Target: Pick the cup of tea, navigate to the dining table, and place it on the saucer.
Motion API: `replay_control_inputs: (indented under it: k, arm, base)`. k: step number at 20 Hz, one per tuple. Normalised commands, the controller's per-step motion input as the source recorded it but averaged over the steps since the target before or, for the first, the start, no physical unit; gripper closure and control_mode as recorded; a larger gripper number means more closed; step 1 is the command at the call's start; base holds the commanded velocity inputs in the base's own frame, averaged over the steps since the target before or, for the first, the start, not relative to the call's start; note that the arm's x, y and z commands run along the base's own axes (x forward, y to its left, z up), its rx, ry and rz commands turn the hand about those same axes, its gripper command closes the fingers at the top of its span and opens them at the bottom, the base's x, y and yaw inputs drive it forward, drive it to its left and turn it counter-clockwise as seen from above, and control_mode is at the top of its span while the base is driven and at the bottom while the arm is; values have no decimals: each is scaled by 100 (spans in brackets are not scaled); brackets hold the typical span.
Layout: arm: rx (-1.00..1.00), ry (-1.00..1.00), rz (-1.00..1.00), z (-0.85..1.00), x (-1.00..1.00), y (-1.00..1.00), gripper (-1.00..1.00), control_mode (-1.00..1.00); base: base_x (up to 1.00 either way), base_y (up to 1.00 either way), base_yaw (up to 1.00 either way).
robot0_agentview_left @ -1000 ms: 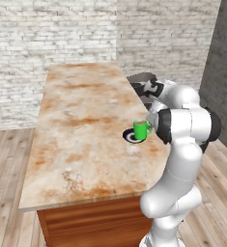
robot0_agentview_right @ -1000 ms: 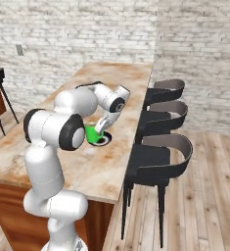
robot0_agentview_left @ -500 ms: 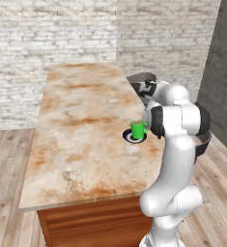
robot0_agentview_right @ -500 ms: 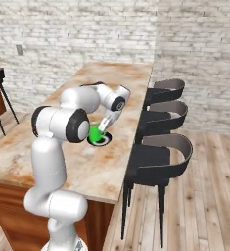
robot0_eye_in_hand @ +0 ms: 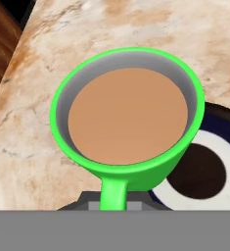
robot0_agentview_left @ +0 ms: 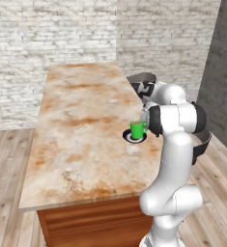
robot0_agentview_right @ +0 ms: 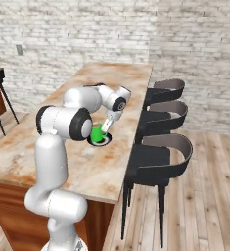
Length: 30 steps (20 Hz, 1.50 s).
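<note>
Lowered nearer the black white-ringed saucer (robot0_agentview_left: 134,138), the light, spillable green tea cup (robot0_agentview_left: 137,129) hangs mid-frame, jaws clamped on its handle.

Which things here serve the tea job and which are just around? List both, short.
For the job:
- cup of tea, green, held by its handle in the shut gripper
- saucer, right under the cup
- dining table, stone-look top

Just around:
- three dark chairs along the table's side
- brick wall
- wood floor
</note>
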Motion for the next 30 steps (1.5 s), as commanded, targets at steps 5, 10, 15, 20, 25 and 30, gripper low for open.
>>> replay_control_inputs:
  k: [5, 10, 15, 20, 25, 30]
  arm:
    - [0, -7, 1, -18, 0, 0, 100, -100]
    - [0, -10, 0, -4, 1, 0, 100, -100]
    - [0, -11, 0, -4, 3, 0, 100, -100]
    - [0, -11, 0, -7, 0, 0, 100, -100]
    - [0, -6, 0, -8, 0, 0, 100, -100]
    - [0, 0, 0, -5, 10, 0, 100, -100]
  base:
    - [0, 0, 0]
    - [0, 0, 0]
    - [0, 0, 0]
    - [0, 0, 0]
    - [0, 0, 0]
    - [0, 0, 0]
